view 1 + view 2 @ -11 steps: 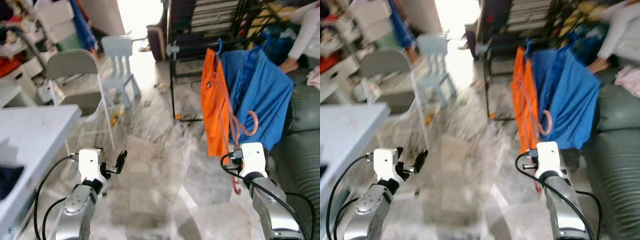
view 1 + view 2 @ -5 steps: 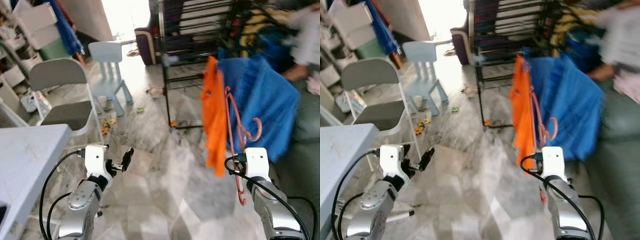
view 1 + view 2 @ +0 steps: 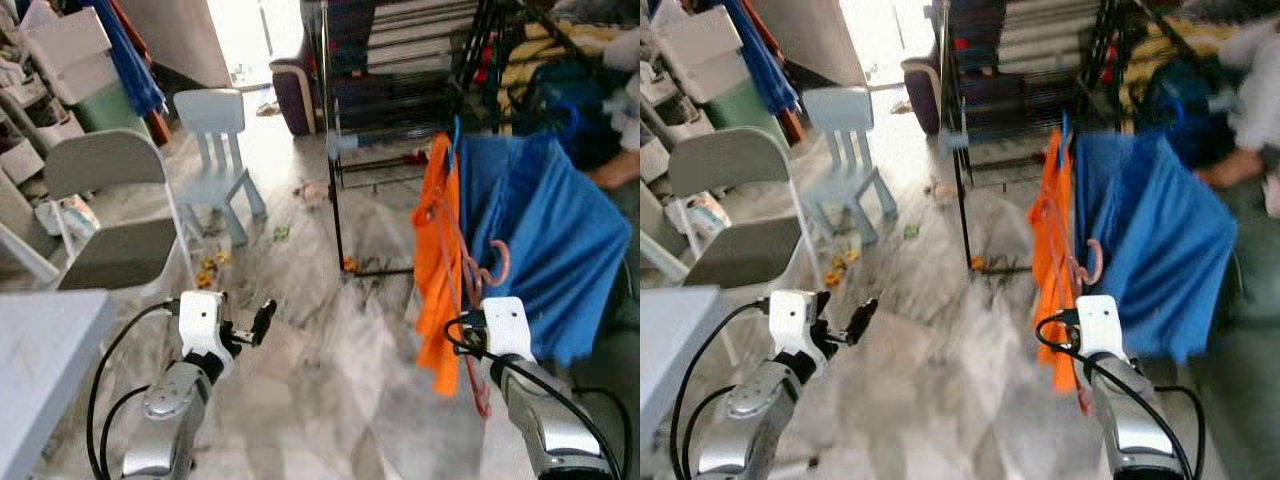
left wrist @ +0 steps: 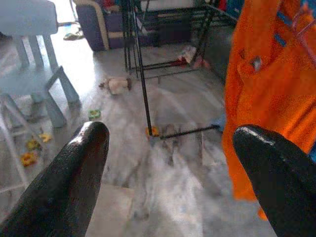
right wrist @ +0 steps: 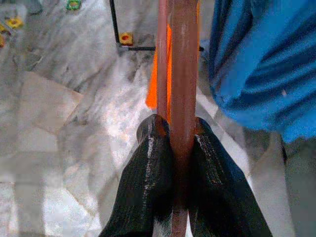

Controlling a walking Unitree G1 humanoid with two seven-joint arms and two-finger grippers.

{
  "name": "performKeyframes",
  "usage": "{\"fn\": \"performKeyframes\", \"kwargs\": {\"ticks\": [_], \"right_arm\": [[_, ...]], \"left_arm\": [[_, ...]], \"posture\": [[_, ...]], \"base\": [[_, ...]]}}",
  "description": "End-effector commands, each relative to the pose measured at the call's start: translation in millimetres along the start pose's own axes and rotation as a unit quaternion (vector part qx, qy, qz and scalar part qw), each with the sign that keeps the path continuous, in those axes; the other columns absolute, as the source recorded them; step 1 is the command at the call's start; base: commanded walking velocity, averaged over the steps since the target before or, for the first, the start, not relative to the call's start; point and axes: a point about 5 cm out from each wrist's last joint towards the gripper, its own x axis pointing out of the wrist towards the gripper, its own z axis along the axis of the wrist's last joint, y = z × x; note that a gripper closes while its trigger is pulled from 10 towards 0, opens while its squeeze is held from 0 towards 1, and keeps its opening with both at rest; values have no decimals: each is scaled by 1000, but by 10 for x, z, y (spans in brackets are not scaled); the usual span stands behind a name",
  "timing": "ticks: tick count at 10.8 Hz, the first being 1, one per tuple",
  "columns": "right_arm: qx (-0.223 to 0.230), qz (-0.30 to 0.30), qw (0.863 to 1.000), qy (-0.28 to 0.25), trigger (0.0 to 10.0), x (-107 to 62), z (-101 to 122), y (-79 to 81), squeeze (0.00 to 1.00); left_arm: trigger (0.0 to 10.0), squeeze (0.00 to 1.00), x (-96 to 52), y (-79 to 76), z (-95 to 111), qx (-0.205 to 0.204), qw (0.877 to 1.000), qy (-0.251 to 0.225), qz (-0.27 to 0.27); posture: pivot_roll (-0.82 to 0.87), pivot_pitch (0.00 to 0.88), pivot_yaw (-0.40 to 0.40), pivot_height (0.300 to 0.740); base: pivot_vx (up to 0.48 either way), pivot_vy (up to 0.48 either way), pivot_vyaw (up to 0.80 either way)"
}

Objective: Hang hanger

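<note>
Now right gripper (image 5: 180, 148) clamping one pink hanger (image 5: 182, 74), left gripper (image 4: 177, 148) spread empty, two hung garments (image 3: 437, 260).

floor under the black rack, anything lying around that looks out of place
Yes. Small yellow and green toy bits are scattered on the grey marble floor by the pale blue child's chair, and a crumpled light object lies near the black metal rack.
</note>
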Motion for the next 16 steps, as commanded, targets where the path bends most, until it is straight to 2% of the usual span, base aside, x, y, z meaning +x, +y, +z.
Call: {"fn": "performKeyframes", "kwargs": {"ticks": [1, 3, 8, 10, 11, 12, 14, 16], "right_arm": [[-2, 33, 999, -4, 10000, 17, 75, 132, 0], [-20, 40, 999, -5, 10000, 41, 122, 115, 0], [-25, 53, 998, -16, 10000, 54, 206, 156, 0], [-26, 28, 999, -38, 10000, 57, 290, 114, 0], [-21, 10, 999, -48, 10000, 57, 323, 76, 0], [-13, -50, 996, -73, 10000, 48, 396, -50, 0], [-10, -80, 993, -81, 10000, 34, 411, -96, 0], [0, -79, 994, -73, 10000, 69, 439, -113, 0]], "left_arm": [[10000, 0, -29, 106, 31, 9, 1000, 4, 18], [10000, 0, -1, 80, 51, 6, 1000, 6, 14], [10000, 0, 24, 69, 62, 0, 1000, 11, 8], [10000, 0, 37, 44, 70, 24, 1000, 14, -2], [10000, 0, 37, 36, 64, 21, 1000, 16, -3], [10000, 0, 31, 7, 63, 17, 1000, 13, -14], [10000, 0, 26, -23, 83, 3, 1000, 4, -27], [10000, 0, 31, -39, 91, 0, 999, 3, -34]], "posture": [[-160, 0, 140, 740], [-161, 0, 141, 740], [-164, 0, 148, 740], [-164, 0, 149, 740], [-164, 0, 150, 740], [-163, 0, 149, 740], [-160, 0, 148, 740], [-156, 0, 149, 740]], "base": [[428, 0, 0], [369, 304, 0], [310, 364, 0], [349, 201, 0], [480, 0, 0], [480, 0, 0], [240, 0, 0], [0, 0, 0]]}}
